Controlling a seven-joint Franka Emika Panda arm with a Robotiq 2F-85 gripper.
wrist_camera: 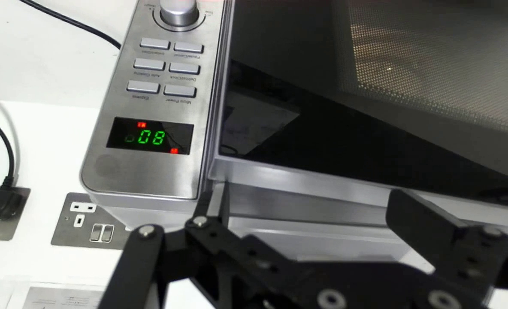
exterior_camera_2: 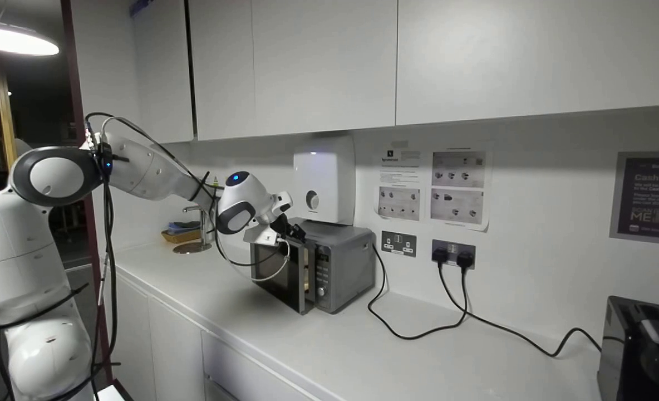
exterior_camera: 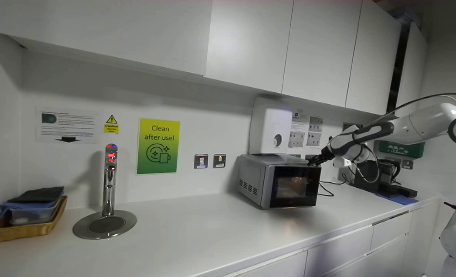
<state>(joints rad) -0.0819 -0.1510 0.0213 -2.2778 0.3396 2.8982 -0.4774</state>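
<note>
One long white counter point(exterior_camera_2: 396, 367) bears the grey microwave point(exterior_camera_2: 343, 250), set below a white wall dispenser point(exterior_camera_2: 325, 175); the microwave's black-glass door point(exterior_camera_2: 283, 291) stands ajar, lit from within. At the door's top edge, the gripper point(wrist_camera: 307, 197) has its jaws spread wide and nothing clasped — one finger point(wrist_camera: 417, 227) overlaps that edge in the wrist view, the other lies by the opening beside the control panel point(wrist_camera: 159, 108), though contact cannot be judged. On that panel, a display point(wrist_camera: 150, 135) reads 08 in green, and a round knob point(wrist_camera: 179, 13) sits near the bottom.
</note>
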